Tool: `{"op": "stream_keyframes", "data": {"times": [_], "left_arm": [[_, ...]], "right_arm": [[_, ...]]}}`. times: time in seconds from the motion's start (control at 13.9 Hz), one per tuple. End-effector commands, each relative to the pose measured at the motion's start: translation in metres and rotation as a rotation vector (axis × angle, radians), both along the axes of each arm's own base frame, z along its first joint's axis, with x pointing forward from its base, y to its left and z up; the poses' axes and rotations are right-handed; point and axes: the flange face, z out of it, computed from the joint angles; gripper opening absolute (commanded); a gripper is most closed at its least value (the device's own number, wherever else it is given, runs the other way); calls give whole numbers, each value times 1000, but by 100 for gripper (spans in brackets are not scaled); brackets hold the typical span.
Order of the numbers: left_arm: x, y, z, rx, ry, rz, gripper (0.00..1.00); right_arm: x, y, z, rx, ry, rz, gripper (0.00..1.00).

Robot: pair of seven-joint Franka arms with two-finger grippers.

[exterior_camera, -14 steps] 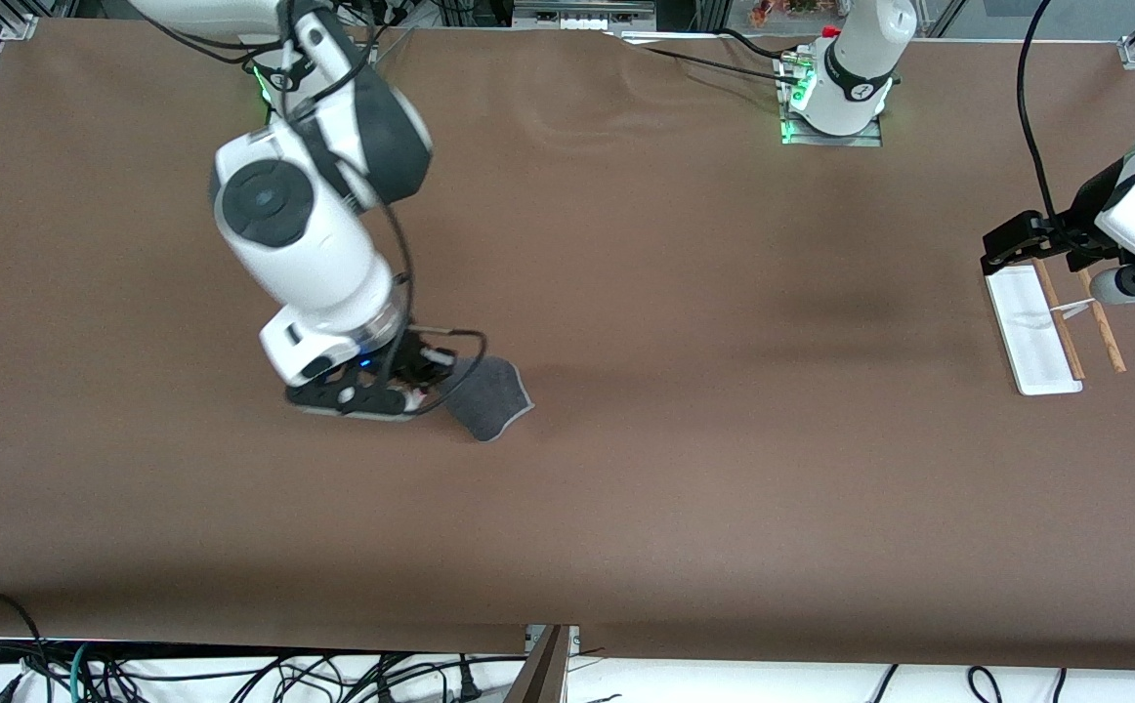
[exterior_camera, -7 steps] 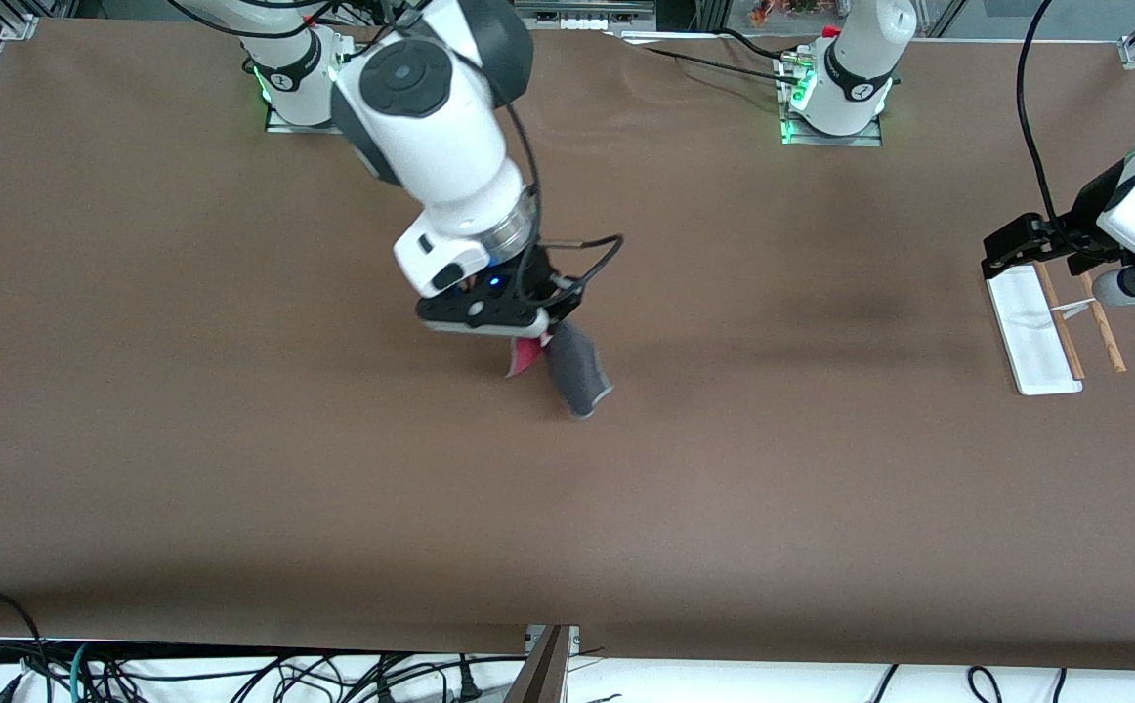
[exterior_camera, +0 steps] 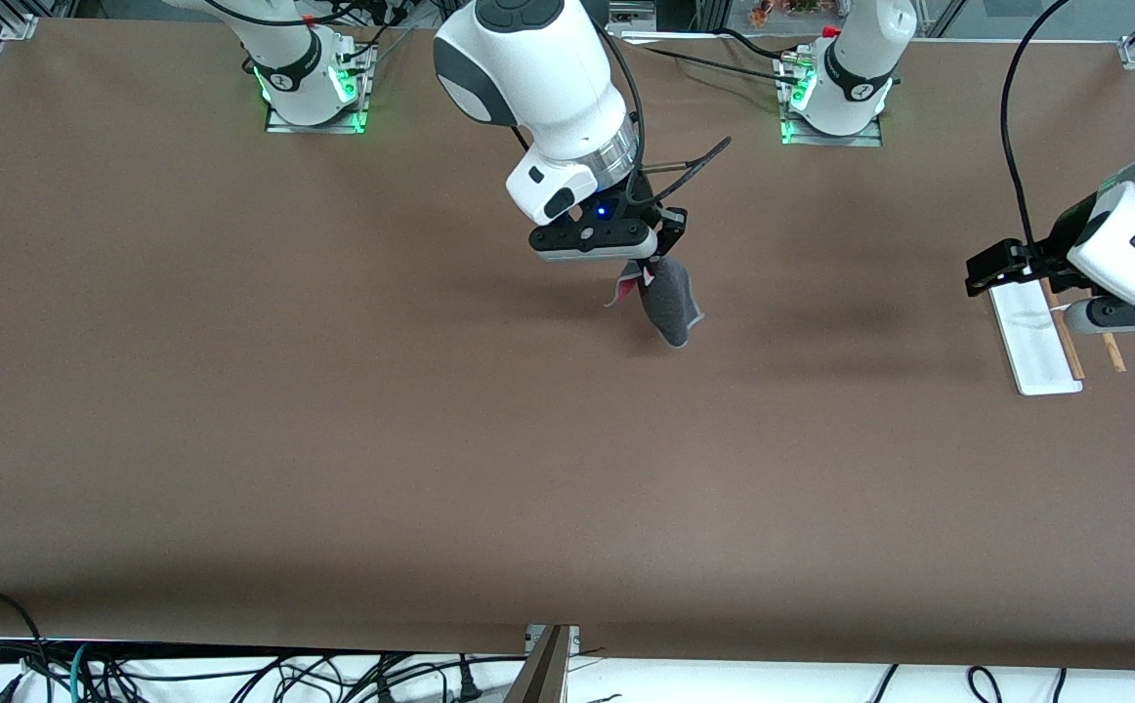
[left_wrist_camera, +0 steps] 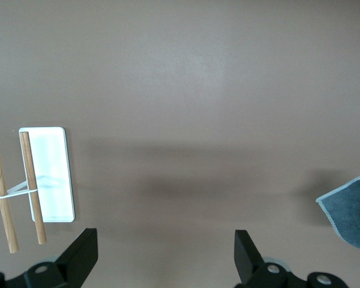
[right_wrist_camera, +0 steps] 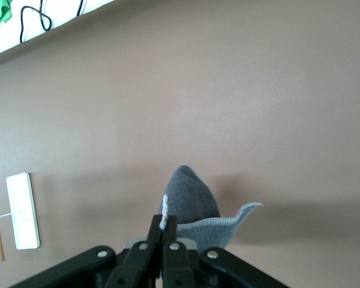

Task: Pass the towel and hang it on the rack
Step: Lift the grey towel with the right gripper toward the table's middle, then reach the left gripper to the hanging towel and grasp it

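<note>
My right gripper (exterior_camera: 652,266) has its jaws pinched tight on the towel (exterior_camera: 670,305), and the left gripper (exterior_camera: 1002,268) has its jaws spread wide with nothing between them. In the front view I see the towel dangling from the right gripper over the middle of the table (exterior_camera: 333,439), bunched into a limp dark grey fold with a pink tag at its upper edge; it droops straight down, so I judge it light, soft and without any stiffness of its own. The left gripper hovers over the rack (exterior_camera: 1034,337) at the left arm's end of the table, the white base and wooden rods partly under the wrist. In the left wrist view I see the rack (left_wrist_camera: 47,174) standing upright, both rods held up above its base, the black fingertips (left_wrist_camera: 81,255) well apart, and one stitched corner of the towel (left_wrist_camera: 351,210) coming in at the frame's edge. In the right wrist view the closed fingers (right_wrist_camera: 163,237) bite the cloth near its light grey hem, the rest (right_wrist_camera: 192,204) hanging free below. For the handover I would take the free lower fold well clear of my right fingers, gripping deep, since thin cloth can slip from a shallow pinch.
</note>
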Motion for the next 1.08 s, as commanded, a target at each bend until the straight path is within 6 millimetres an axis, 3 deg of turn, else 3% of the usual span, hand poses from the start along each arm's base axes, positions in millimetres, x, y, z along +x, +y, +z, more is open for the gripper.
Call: {"op": "stream_keyframes", "data": {"times": [0.0, 0.07, 0.14, 0.29, 0.36, 0.58, 0.79, 1.01], "left_arm": [[-5, -1, 5, 18, 6, -4, 100], [-6, 0, -2, 16, 23, -5, 100], [-6, 3, -25, 17, 67, -3, 100], [-6, 11, -35, 1, 84, -26, 100], [-5, 14, -42, -60, 85, -75, 100], [-5, 44, -89, -248, 12, -157, 100], [-14, 41, -133, -368, -27, -238, 100], [-24, 18, -177, -494, -115, -326, 100]], "right_arm": [[3, -1, 5, 16, -1, -13, 0], [3, -1, 5, 16, -1, -13, 0], [3, -1, 5, 16, -1, -13, 0], [3, -1, 5, 17, -2, -12, 0], [2, -1, 5, 16, -1, -9, 0], [3, -1, 4, 17, 0, -10, 0], [1, 1, 4, 15, 0, -6, 0], [2, 0, 4, 14, -1, -7, 0]]}}
